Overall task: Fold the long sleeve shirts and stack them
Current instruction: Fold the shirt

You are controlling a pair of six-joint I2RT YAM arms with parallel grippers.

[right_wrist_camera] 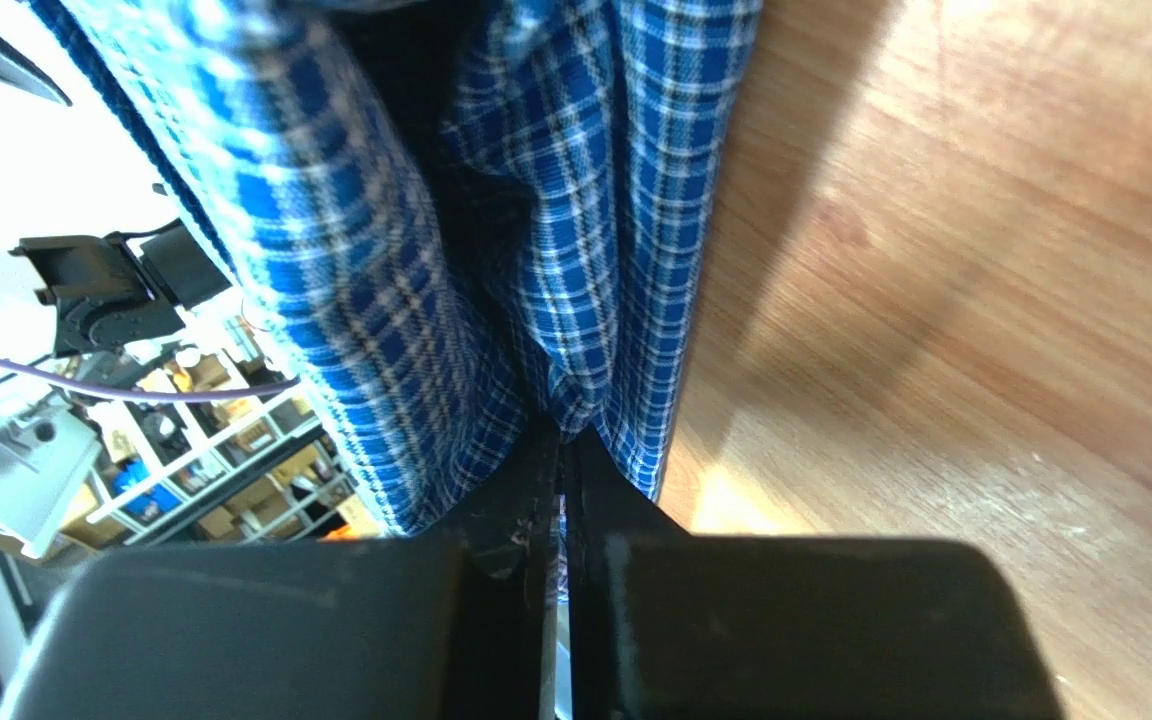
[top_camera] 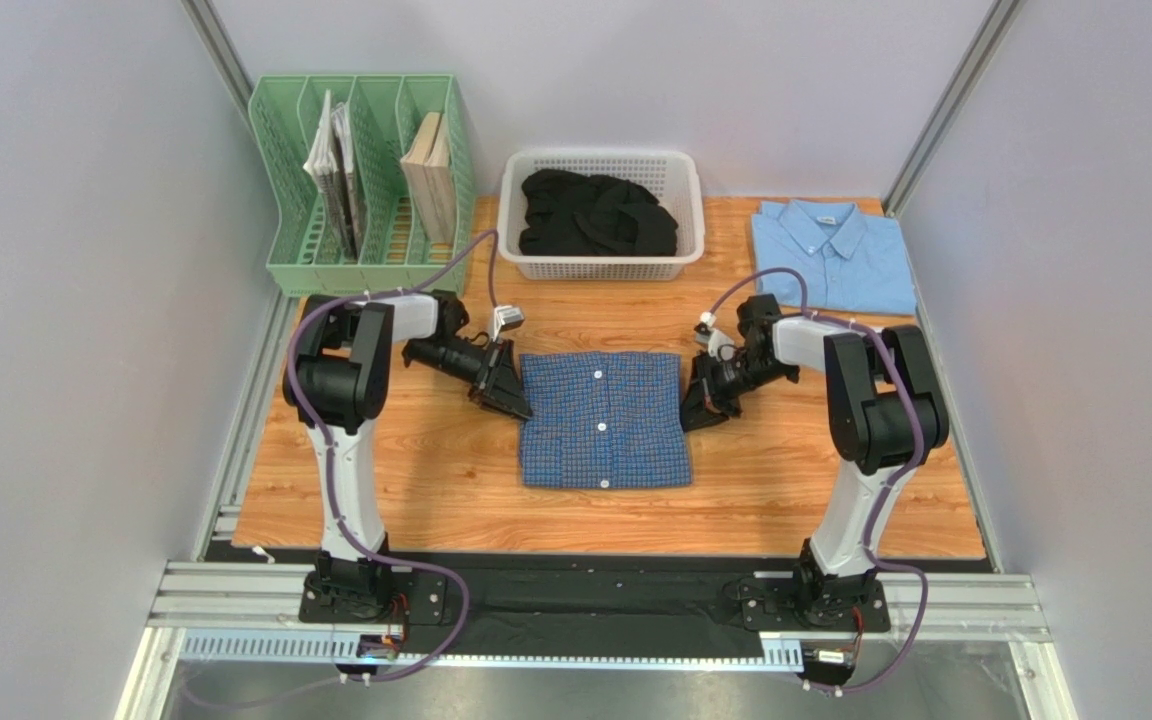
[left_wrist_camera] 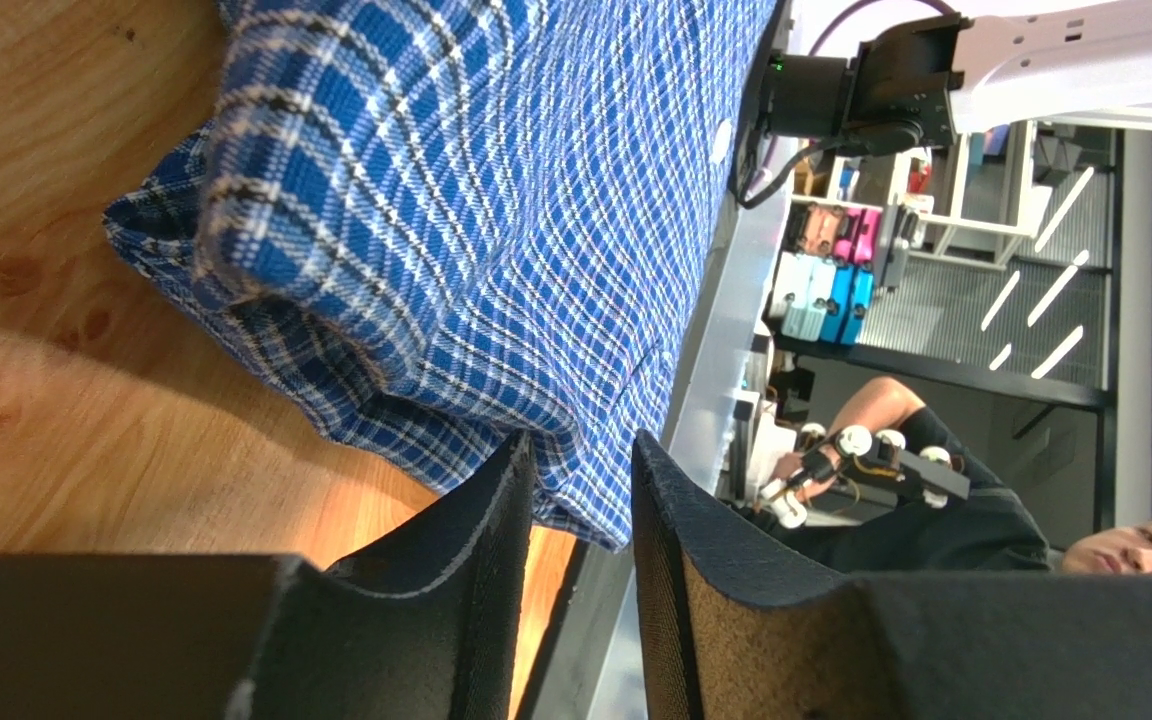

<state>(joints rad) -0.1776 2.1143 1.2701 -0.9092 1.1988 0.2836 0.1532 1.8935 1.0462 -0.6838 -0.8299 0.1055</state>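
A wooden counter seen from above, with two robot arms reaching inward from its near edge. At the middle of the counter lies the dark blue checked shirt, folded into a neat rectangle with its row of white buttons running down the centre.

The left tool sits at the shirt's upper left edge. In the left wrist view its two black fingers stand a narrow gap apart, and the hem of the checked cloth reaches into that gap without being pinched flat.

The right tool sits at the shirt's upper right edge. In the right wrist view its fingers are pressed together on a fold of the checked cloth (the fabric bunches and runs straight down into the seam where they meet).

The light blue shirt lies folded, collar up, at the far right corner of the counter, well apart from the checked one.

At the far edge, between the two arms, stands a white basket holding dark clothes. To its left is a green file rack with a few books standing upright in its slots.
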